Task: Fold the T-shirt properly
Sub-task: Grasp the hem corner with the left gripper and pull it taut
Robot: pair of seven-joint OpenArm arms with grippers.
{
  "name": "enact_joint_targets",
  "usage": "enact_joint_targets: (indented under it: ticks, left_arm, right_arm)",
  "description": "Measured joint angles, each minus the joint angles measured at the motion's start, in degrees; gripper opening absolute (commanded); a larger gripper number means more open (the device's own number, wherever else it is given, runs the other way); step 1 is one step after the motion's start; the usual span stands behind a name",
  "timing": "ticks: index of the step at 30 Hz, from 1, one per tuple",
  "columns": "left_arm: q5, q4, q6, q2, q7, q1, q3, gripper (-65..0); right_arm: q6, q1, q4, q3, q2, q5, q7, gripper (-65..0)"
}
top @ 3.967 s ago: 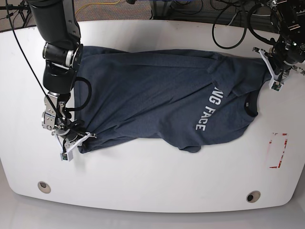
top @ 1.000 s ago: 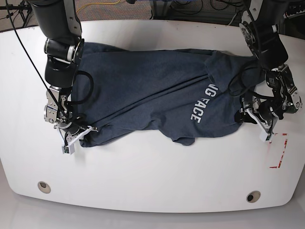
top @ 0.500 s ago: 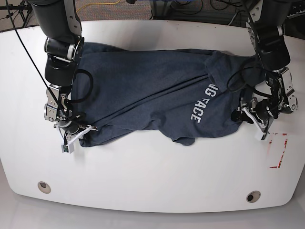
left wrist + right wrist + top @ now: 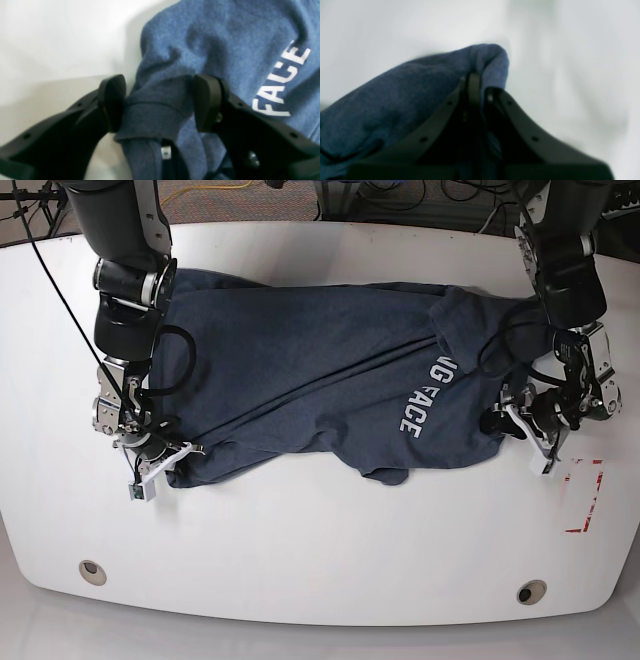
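your large dark navy-blue heathered cloth t-shirt (image 4: 330,370) lay rumpled across the white table (image 4: 320,550), as it had a second before. your left gripper (image 4: 160,102) had crept slightly inward at the shirt's collar edge, jaws wide apart around a fold, not pinching it. your right gripper (image 4: 480,87) stayed clamped tight on the shirt's opposite corner.

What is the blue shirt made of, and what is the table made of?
The T-shirt looks like soft knitted cloth, probably cotton: speckled fuzzy blue with limp wrinkles. Its white letters look printed on, flat and matte. The table looks like hard smooth white board, maybe plastic-coated, with a faint sheen.
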Motion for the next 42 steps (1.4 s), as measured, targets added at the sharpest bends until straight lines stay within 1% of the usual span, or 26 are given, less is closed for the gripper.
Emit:
enact_joint_targets:
  ticks: [1, 2, 3, 4, 5, 16, 19, 22, 23, 24, 25, 28, 31, 36, 42]
  left_arm:
    - [0.1, 0.0, 0.0, 0.1, 0.3, -0.1, 0.0, -47.1]
    - [0.3, 0.0, 0.0, 0.5, 0.6, -0.1, 0.0, -50.1]
    - [0.2, 0.0, 0.0, 0.6, 0.7, -0.1, 0.0, -57.4]
    - [0.3, -0.2, 0.0, 0.7, 0.9, -0.1, 0.1, -62.4]
    - [0.1, -0.3, 0.0, 0.9, 0.9, 0.0, 0.2, -64.6]
    - [0.0, -0.3, 0.0, 0.9, 1.1, 0.1, 0.2, -65.0]
    - [0.0, 0.3, 0.0, 0.9, 1.5, 0.2, 0.0, -65.0]
    - [1.2, 3.9, 0.0, 1.3, 3.4, 0.9, -1.2, -65.0]
    - [1.3, 5.0, 0.1, 1.3, 4.3, 1.1, -1.9, -65.0]
    - [1.2, 6.7, 0.0, 1.4, 5.0, 1.5, -2.8, -65.0]
    - [1.1, 8.4, 0.0, 1.4, 5.9, 1.8, -3.8, -65.0]
    - [0.9, 12.5, 0.0, 1.2, 7.6, 2.3, -5.7, -65.0]
    - [1.4, 16.3, 0.0, 0.8, 9.7, 2.4, -6.2, -65.0]
    - [1.1, 21.6, 0.0, 0.8, 10.5, 2.3, -6.1, -65.0]
    - [1.0, 27.7, -0.1, 1.5, 13.8, 1.8, -5.9, -65.0]
  right_arm:
    - [0.0, 0.0, 0.0, 0.0, 0.0, 0.0, 0.0, -65.0]
    - [0.0, 0.0, 0.0, 0.0, 0.0, 0.0, 0.0, -65.0]
    - [0.0, 0.0, 0.0, 0.0, 0.0, 0.0, 0.0, -65.0]
    - [0.0, 0.0, 0.0, 0.0, 0.0, 0.0, 0.0, -65.0]
    - [0.0, 0.0, 0.0, 0.0, 0.0, 0.0, 0.0, -65.0]
    - [0.0, 0.0, 0.1, 0.0, 0.0, 0.0, 0.0, -65.0]
    - [0.0, -0.6, 2.5, 0.0, 0.0, -0.2, -2.0, -65.0]
    - [0.1, -2.5, 7.0, 0.0, -0.2, -0.1, -3.2, -65.0]
    - [-0.2, -3.3, 9.1, 0.1, -0.5, -0.9, -5.8, -65.0]
    - [0.0, -3.9, 11.1, 0.2, -0.7, -0.7, -6.1, -65.0]
    - [-0.3, -4.7, 13.0, 0.1, -1.1, -1.1, -7.8, -65.0]
    - [0.0, -6.2, 18.0, 0.0, -1.9, -1.1, -9.9, -65.0]
    - [0.0, -6.7, 21.9, -0.1, -2.4, -1.1, -11.6, -65.0]
    - [0.4, -6.1, 24.8, -0.2, -2.5, -0.7, -12.5, -65.0]
    - [0.4, -3.5, 25.2, -0.2, -1.4, -1.5, -15.2, -65.0]
